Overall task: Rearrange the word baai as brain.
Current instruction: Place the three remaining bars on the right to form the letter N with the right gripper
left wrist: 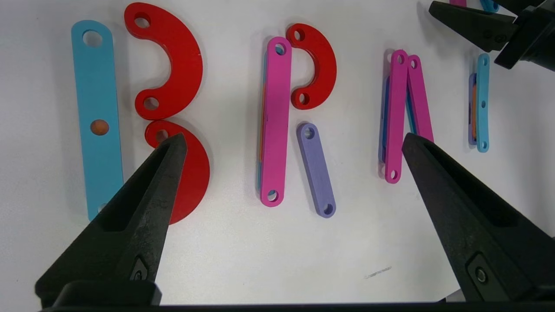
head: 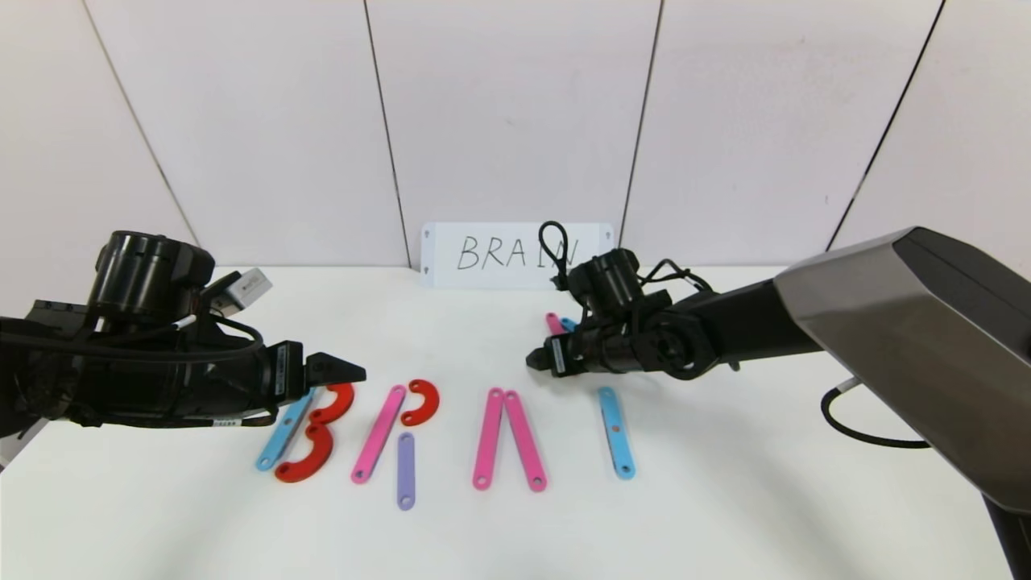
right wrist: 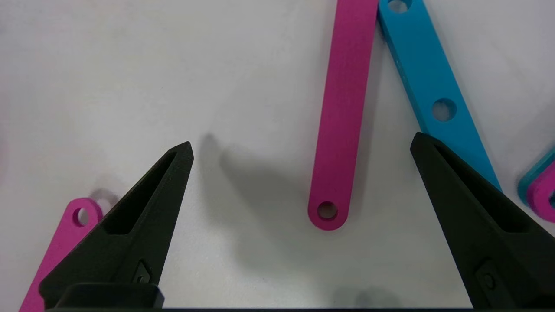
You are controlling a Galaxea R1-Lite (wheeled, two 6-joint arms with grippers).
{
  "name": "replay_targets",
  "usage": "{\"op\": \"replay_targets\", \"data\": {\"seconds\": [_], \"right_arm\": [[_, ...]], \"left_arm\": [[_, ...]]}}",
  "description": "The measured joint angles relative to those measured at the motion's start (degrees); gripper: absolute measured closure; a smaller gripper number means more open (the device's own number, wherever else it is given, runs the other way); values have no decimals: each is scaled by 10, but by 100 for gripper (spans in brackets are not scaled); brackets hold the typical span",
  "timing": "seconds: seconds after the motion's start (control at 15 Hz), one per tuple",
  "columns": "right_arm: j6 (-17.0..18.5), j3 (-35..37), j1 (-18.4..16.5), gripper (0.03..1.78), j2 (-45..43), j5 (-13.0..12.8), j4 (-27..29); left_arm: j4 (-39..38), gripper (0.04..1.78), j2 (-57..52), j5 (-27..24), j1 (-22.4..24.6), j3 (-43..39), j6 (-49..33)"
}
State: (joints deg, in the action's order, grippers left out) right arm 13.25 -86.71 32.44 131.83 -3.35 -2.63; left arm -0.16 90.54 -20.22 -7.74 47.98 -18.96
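Against the back wall, "BRAIN" card (head: 515, 254); left hand (left wrist: 295, 143), right hand (right wrist: 301, 149) both spread.

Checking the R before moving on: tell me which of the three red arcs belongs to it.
The lone red arc beside the pink bar; the other two stack beside the blue bar, forming B.

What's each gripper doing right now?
Left gripper: open, empty, above the red plastic half-ring arcs.
Right gripper: open, empty, over a pink plastic bar.
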Motion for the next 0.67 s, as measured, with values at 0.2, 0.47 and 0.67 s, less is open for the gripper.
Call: {"op": "replay_targets", "data": {"seconds": [0.2,0.47,0.67], "right_arm": [[-5,-9,2,11,12,-15,-3],[-10,-12,3,50,17,-14,-5],[-9,-13,3,104,18,-14,-3]], "left_arm": [[0,8,0,0,0,0,0],[0,8,0,-4,0,-2,0],[0,8,0,-4,0,-2,0]]}}
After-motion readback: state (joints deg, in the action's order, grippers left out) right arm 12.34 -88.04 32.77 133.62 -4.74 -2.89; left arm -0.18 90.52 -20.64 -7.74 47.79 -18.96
